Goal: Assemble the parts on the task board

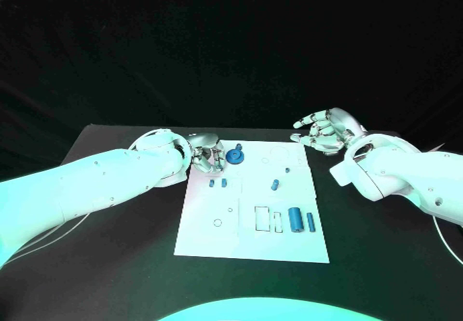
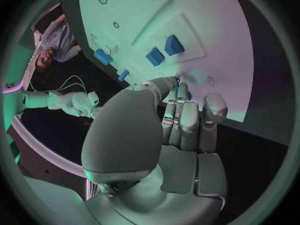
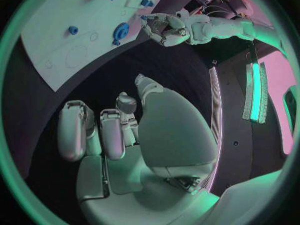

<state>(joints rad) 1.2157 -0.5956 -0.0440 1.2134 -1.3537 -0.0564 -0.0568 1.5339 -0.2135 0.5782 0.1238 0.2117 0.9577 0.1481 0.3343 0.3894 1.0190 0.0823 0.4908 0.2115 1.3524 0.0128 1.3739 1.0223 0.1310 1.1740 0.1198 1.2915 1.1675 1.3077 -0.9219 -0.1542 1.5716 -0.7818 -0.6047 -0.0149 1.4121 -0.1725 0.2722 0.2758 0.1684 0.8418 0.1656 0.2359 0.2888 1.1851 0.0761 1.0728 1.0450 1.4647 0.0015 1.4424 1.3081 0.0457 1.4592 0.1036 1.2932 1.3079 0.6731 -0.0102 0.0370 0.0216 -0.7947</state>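
The white task board (image 1: 253, 231) lies in the middle of the black table. My left hand (image 1: 205, 155) is at the board's far left corner, fingers curled beside a blue round part (image 1: 235, 157). In the left wrist view slivers of blue show between the thumb tip and the fingers (image 2: 187, 120). My right hand (image 1: 328, 132) hovers off the board's far right corner, fingers spread and holding nothing. The right wrist view shows the left hand (image 3: 165, 29) beside the round part (image 3: 122, 31).
Other blue parts lie on the board: a small pair (image 1: 218, 182) near the left edge, small pieces (image 1: 275, 184) mid-board, and a larger cylinder (image 1: 295, 219) with a slim piece (image 1: 310, 222) beside outlined slots (image 1: 262, 219). Black tabletop (image 1: 126, 227) flanks the board.
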